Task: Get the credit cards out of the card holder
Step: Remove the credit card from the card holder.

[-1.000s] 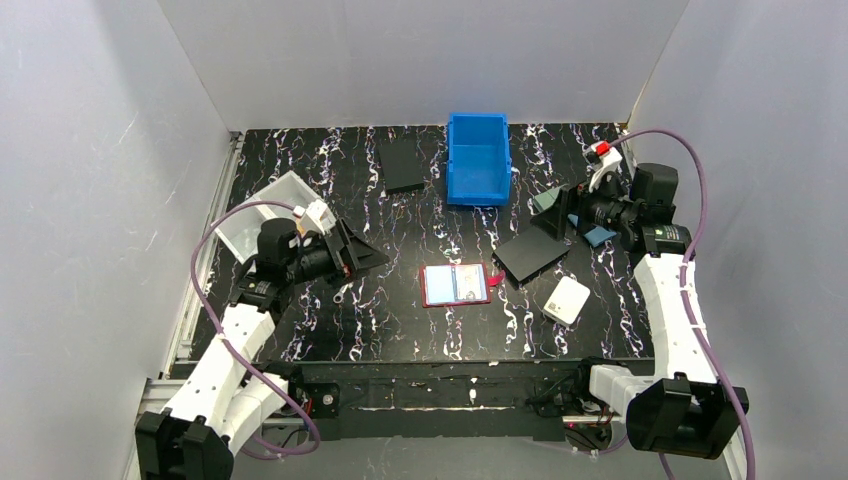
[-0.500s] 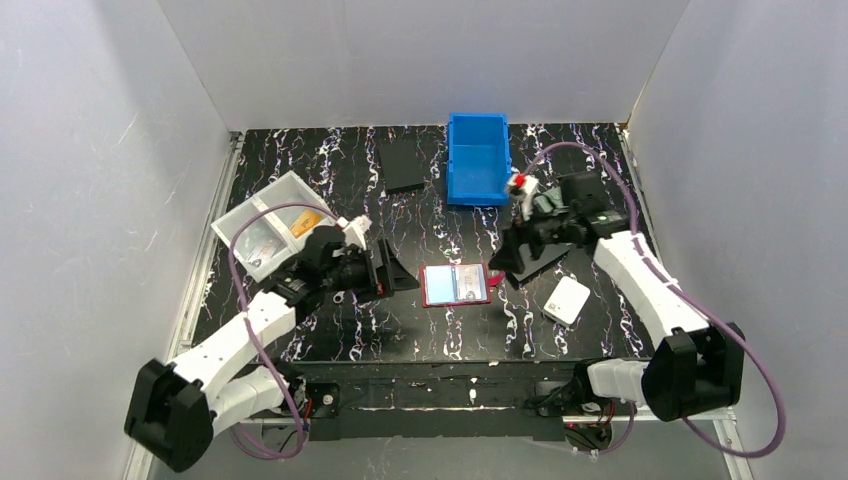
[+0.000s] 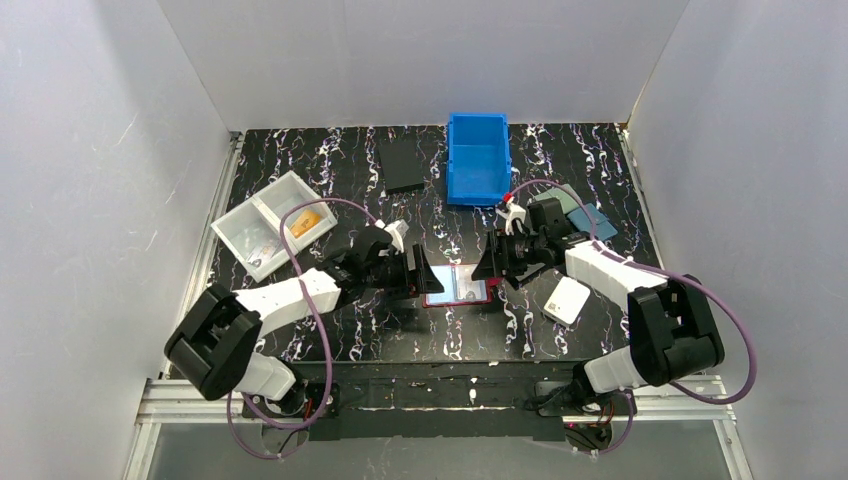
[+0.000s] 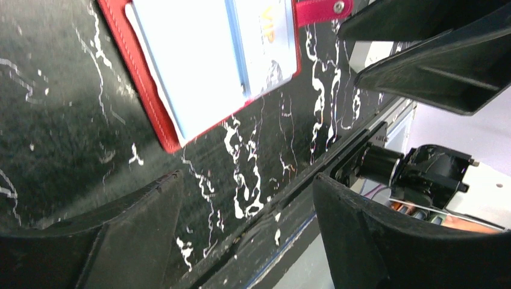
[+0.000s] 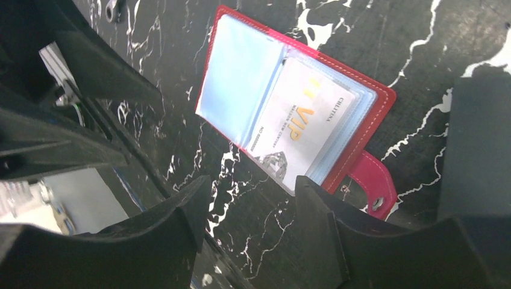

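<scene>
The red card holder (image 3: 457,285) lies open and flat on the black marbled table, showing pale blue pockets (image 5: 241,84) and its snap tab (image 5: 375,182). A whitish credit card (image 5: 299,133) printed "VIP" sits in the right-hand pocket. My left gripper (image 3: 416,276) hovers just off the holder's left edge, open and empty. My right gripper (image 3: 489,266) hovers at the right edge near the tab, also open and empty. In the left wrist view the holder (image 4: 199,60) lies beyond my left gripper (image 4: 247,186). The right wrist view has my right gripper (image 5: 250,192) just short of the holder (image 5: 361,135).
A white divided tray (image 3: 262,207) at the left holds an orange card (image 3: 305,222). A blue bin (image 3: 478,158) and a black flat case (image 3: 402,165) stand at the back. A white wallet (image 3: 567,300) lies right of the holder, and teal and blue wallets (image 3: 585,213) lie behind the right arm.
Both arms have swung in from the table's sides to either end of the open card holder. Both pairs of jaws have narrowed somewhat. The holder has not moved.
</scene>
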Controlling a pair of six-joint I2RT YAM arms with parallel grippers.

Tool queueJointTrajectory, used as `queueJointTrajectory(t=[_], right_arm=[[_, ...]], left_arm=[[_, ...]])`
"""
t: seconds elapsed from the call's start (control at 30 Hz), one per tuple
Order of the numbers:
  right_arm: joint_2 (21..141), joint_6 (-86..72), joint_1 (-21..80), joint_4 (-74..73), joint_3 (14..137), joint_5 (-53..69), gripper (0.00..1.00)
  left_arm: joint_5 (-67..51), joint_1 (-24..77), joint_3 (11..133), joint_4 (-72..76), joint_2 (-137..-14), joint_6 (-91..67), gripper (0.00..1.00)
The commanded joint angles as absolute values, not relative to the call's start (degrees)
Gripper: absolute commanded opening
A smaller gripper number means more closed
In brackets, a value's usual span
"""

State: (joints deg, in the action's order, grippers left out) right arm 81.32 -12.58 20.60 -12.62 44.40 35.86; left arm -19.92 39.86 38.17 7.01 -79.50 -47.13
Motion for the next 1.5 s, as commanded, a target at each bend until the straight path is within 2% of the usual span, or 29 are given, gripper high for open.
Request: queueJointTrajectory(t=[0.0,0.07,0.13,0.27,0.5,0.7,1.0,1.17,1.47], right_arm=[[83.2,-23.6,20.4,-3.9,42.6,31.7,0.61],[84.6,-24.9,20.4,-3.1,42.1,31.8,0.60],[86.2,-26.2,20.4,-2.2,41.9,32.1,0.53],[89.2,-26.2,20.4,-2.8,42.7,32.0,0.41],[90.2,-25.4,20.4,-3.1,42.2,31.0,0.40],[92.9,-26.4,20.4,-2.7,43.0,33.1,0.35],[94.7,-26.1,20.2,-3.8,43.4,31.3,0.36],[97.0,-28.4,20.2,-2.0,43.4,34.8,0.35],[99.9,-29.1,20.2,-1.5,43.9,36.2,0.27]], left_arm=[[-18.1,40.7,39.6,13.6,-82.3,-47.6,0.70],[-18.2,40.8,39.5,16.1,-83.8,-48.5,0.65],[-18.7,40.8,39.7,18.3,-85.8,-49.5,0.58],[-20.4,40.8,41.5,21.2,-90.0,-50.6,0.53],[-21.6,40.8,44.7,23.1,-95.6,-50.8,0.52],[-22.4,40.8,46.5,24.2,-99.7,-51.2,0.50],[-23.1,40.8,46.7,25.4,-103.2,-52.0,0.48],[-24.5,40.9,47.1,26.0,-105.6,-52.7,0.39],[-24.9,40.9,46.3,27.6,-106.7,-55.4,0.30]])
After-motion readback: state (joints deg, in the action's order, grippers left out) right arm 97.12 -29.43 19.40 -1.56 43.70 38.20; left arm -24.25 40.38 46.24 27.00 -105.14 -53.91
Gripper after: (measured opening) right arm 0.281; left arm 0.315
